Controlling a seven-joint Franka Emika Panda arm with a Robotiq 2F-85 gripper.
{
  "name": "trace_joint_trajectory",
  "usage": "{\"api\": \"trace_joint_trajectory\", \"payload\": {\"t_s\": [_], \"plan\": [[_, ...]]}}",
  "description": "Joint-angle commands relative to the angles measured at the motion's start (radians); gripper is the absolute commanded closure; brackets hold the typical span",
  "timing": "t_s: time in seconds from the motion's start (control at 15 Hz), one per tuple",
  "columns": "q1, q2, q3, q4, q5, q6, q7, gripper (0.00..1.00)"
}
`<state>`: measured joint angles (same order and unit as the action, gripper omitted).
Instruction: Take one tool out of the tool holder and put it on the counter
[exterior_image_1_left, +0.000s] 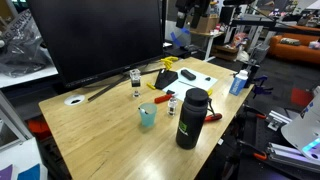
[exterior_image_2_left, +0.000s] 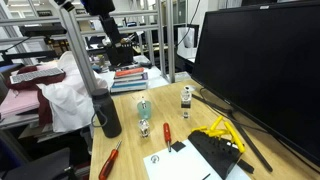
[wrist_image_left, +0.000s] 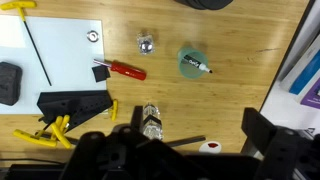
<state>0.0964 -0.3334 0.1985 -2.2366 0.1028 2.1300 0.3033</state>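
Observation:
The counter (wrist_image_left: 200, 25) is a light-wood tabletop, also seen in both exterior views (exterior_image_1_left: 110, 125) (exterior_image_2_left: 130, 150). A black tool holder (wrist_image_left: 72, 102) lies on it with yellow hex keys (wrist_image_left: 48, 130) fanned out of it, next to a white sheet (wrist_image_left: 60, 40). Both exterior views show the holder (exterior_image_2_left: 222, 152) (exterior_image_1_left: 163, 76). A red-handled screwdriver (wrist_image_left: 122, 70) lies on the wood beside the sheet. My gripper (wrist_image_left: 185, 150) is open and empty, high above the counter, with nothing between its fingers. In an exterior view it hangs well above the table (exterior_image_2_left: 117, 42).
A teal cup holding a marker (wrist_image_left: 193, 63) (exterior_image_1_left: 147, 115), a tall black bottle (exterior_image_1_left: 191, 118) (exterior_image_2_left: 108, 115) and small glass bottles (wrist_image_left: 150, 120) (exterior_image_2_left: 143, 105) stand on the counter. A large black monitor (exterior_image_1_left: 95, 40) stands along one edge. A second red screwdriver (exterior_image_2_left: 110, 158) lies near an edge.

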Motion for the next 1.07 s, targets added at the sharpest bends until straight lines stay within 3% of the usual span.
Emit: {"api": "trace_joint_trajectory", "payload": {"t_s": [0.0, 0.47, 1.0], "plan": [[0.006, 0.000, -0.006, 0.001, -0.003, -0.002, 0.002, 0.00], [-0.070, 0.171, -0.006, 0.137, -0.212, 0.092, 0.179, 0.00], [-0.045, 0.429, -0.078, 0.379, -0.293, -0.042, 0.426, 0.00]]}}
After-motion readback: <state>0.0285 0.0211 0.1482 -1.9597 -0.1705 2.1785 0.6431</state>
